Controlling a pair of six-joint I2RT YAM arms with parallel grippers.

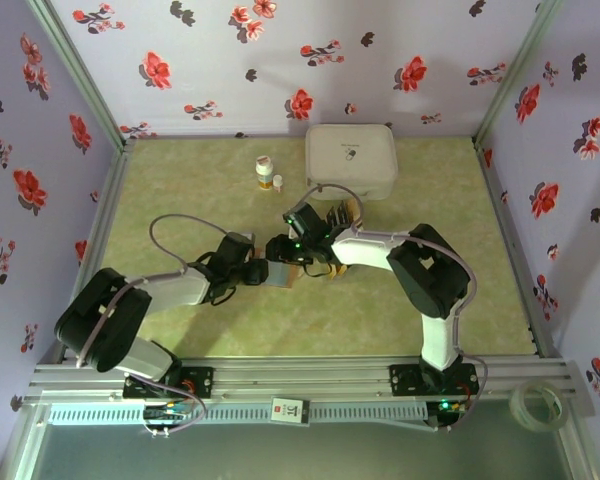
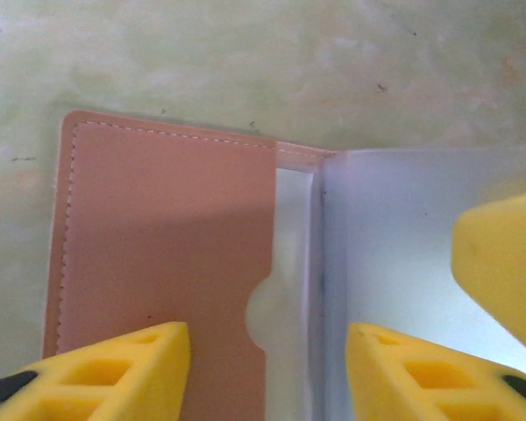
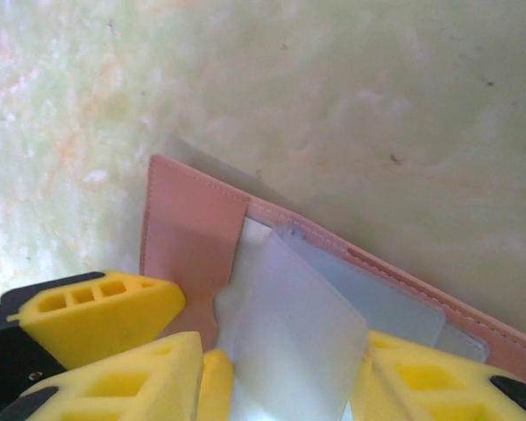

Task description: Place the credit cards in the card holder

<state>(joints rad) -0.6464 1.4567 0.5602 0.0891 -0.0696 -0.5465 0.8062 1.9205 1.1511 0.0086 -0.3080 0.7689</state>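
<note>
Holding the card holder (image 2: 158,246) spread open mid-desk (image 2: 245,53) looks like your current step. Your left jaws straddle its fold, parted and gripping nothing. Your right jaws stand apart around a pale flap (image 3: 289,316); whether they pinch it, I cannot tell. Next, bring a card to the pocket.

Both arms are reaching inward from the bottom of the frame and meeting at centre. The left tool (image 1: 262,272) and right tool (image 1: 288,248) are sitting close together over the card holder (image 1: 286,281), which is lying on the green bench (image 1: 180,180), largely covered. Jaw positions are not resolving here. A white box (image 1: 351,160) is sitting at upper centre, with two small bottles (image 1: 268,174) standing just left of it. Tan and dark credit cards (image 1: 340,212) are lying just below the box.
</note>
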